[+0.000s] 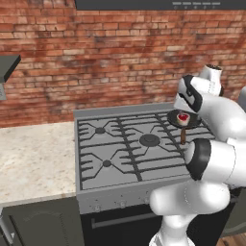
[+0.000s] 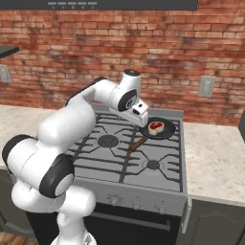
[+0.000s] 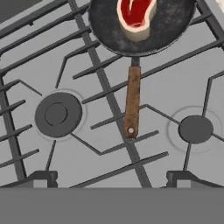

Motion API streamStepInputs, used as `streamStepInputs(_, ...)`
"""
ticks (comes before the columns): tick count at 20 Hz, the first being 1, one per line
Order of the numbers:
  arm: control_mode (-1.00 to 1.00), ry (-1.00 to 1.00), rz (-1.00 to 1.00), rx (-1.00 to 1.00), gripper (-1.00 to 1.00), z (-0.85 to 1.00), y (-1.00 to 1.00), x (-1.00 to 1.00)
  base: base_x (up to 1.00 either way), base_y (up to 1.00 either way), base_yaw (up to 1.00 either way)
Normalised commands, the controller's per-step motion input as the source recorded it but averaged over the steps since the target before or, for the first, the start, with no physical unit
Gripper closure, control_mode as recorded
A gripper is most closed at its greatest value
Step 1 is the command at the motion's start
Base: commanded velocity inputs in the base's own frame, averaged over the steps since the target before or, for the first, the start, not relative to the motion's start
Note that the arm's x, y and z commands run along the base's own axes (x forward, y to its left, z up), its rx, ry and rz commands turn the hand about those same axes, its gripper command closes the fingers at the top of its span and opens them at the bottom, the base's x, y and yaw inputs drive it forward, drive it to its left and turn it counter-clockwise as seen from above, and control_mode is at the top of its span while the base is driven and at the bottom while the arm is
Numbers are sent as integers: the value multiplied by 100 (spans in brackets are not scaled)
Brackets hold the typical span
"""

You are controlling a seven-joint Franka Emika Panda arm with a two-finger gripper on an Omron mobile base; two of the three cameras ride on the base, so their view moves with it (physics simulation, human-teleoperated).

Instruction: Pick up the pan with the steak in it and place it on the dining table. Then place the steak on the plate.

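Observation:
The black pan (image 3: 162,26) sits on the stove's back right burner, its brown wooden handle (image 3: 132,100) pointing toward me. The red steak (image 3: 138,15) with a pale fat rim lies in the pan. In the base views the pan (image 2: 162,130) and steak (image 1: 182,118) show just past my hand. My gripper (image 3: 111,179) hovers above the stove, open, its fingertips (image 3: 43,178) spread wide on either side of the line of the handle's end, with nothing between them. The hand (image 2: 139,114) is just on my side of the pan. The dining table and the plate are out of view.
The grey gas stove (image 1: 125,144) has dark grates and burners (image 3: 58,114). Beige stone counters flank it on the left (image 1: 33,158) and right (image 2: 215,158). A brick wall (image 1: 110,57) with an outlet (image 2: 206,86) stands close behind, and a range hood (image 2: 119,4) hangs overhead.

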Motion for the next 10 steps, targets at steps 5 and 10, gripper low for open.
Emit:
streamStepInputs(5, -100, 0, 0, -8, -100, -26, -6, -1, 0, 0, 0)
streamStepInputs(10, -100, -3, 0, -14, -100, -53, -5, -7, 0, 0, 0)
